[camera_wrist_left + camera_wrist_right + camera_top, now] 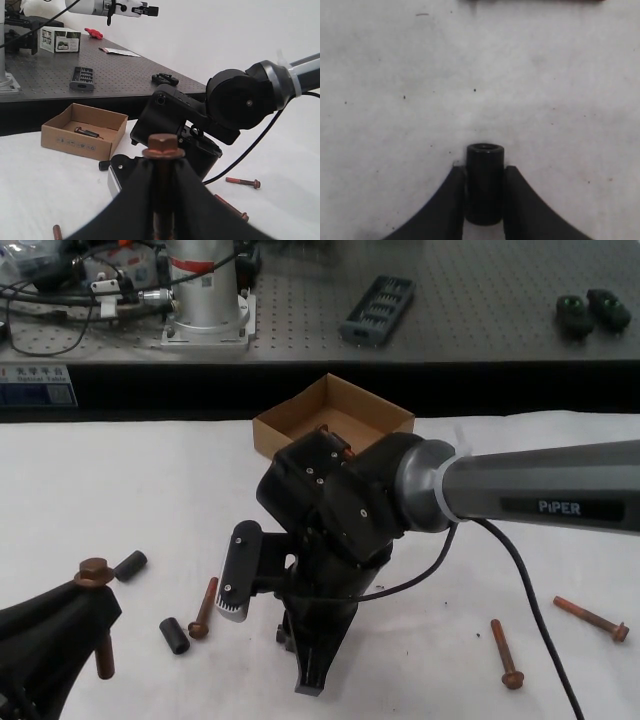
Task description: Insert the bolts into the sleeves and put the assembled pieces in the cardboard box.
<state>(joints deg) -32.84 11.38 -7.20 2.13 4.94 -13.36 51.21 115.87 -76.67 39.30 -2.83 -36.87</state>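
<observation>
My left gripper (85, 605) sits at the near left, shut on a rusty bolt (95, 572); the bolt (162, 147) stands head up between the black fingers. Reaching in from the right, my right gripper (312, 672) points down at the white cloth in the middle. It is shut on a black sleeve (484, 182) whose open end faces left. The cardboard box (275, 435) stands behind the right arm. Seen from the left wrist, the box (75, 142) holds one dark assembled piece (87, 132).
Two loose sleeves (130, 565) (175, 636) and a bolt (203, 608) lie between the grippers. Two more bolts (507, 652) (592, 618) lie at the near right. A black perforated bench with a metal post (205, 290) runs behind the cloth.
</observation>
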